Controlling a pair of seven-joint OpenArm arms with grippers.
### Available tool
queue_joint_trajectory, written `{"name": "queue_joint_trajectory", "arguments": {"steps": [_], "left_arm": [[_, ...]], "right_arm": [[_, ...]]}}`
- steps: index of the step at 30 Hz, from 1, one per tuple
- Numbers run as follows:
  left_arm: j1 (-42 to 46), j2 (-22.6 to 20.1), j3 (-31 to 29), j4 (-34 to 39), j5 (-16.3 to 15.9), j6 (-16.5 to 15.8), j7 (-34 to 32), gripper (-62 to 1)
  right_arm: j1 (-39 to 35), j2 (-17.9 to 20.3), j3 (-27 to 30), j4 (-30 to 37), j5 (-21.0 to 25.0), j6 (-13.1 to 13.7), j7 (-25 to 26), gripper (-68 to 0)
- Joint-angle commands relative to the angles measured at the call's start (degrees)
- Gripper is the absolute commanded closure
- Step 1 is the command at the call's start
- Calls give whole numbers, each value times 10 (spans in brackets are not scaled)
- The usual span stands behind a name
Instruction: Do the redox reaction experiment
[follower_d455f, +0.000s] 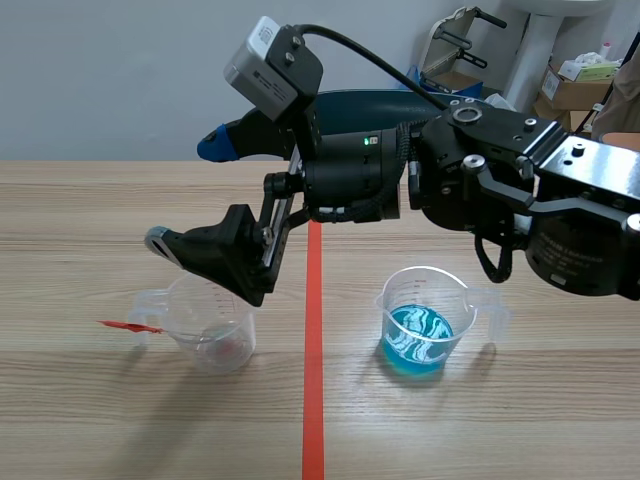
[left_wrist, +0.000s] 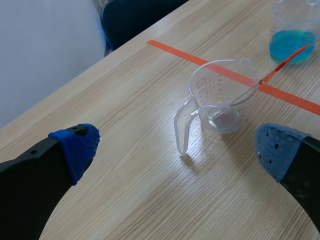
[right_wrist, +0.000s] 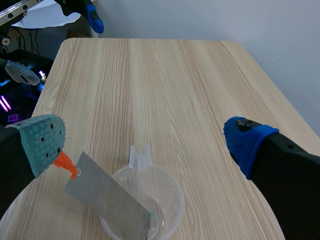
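The right gripper (follower_d455f: 190, 195) hung spread wide above the clear cup (follower_d455f: 208, 330), holding nothing, poised, I'd say, to lift what leaned inside; the left gripper (left_wrist: 175, 150) gaped empty too, facing that cup from the side; the beaker of blue solution (follower_d455f: 418, 325) stood ready across the tape line (follower_d455f: 313, 380); the metal strip (right_wrist: 107, 195) leaned in the clear cup, its orange tag (follower_d455f: 125, 325) over the rim — easy to pinch.

The wooden table (follower_d455f: 90, 420) bears a clear cup (follower_d455f: 212, 335) and a blue-liquid cup (follower_d455f: 420, 322).

Pale wall (follower_d455f: 100, 80), wooden table (follower_d455f: 100, 420), cardboard boxes (follower_d455f: 575, 90).
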Motion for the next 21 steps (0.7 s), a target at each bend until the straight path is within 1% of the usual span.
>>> {"name": "queue_joint_trajectory", "arguments": {"steps": [1,4,8,13,16,21], "left_arm": [[-2,2,-5,9,-3,3,-8,-623],[-2,2,-5,9,-3,3,-6,-623],[-2,2,-5,9,-3,3,-3,-623],[-2,2,-5,9,-4,3,5,-623],[-2,2,-5,9,-4,3,5,-623],[-5,5,-5,10,-4,3,5,-623]], "right_arm": [[7,9,6,10,7,-2,11,-679],[-9,27,20,14,17,-5,20,-679],[-49,66,66,45,26,-10,35,-679],[-120,124,139,120,26,-42,36,-679],[-174,154,186,171,26,-66,32,-679],[-284,186,273,259,26,-107,4,-679]]}}
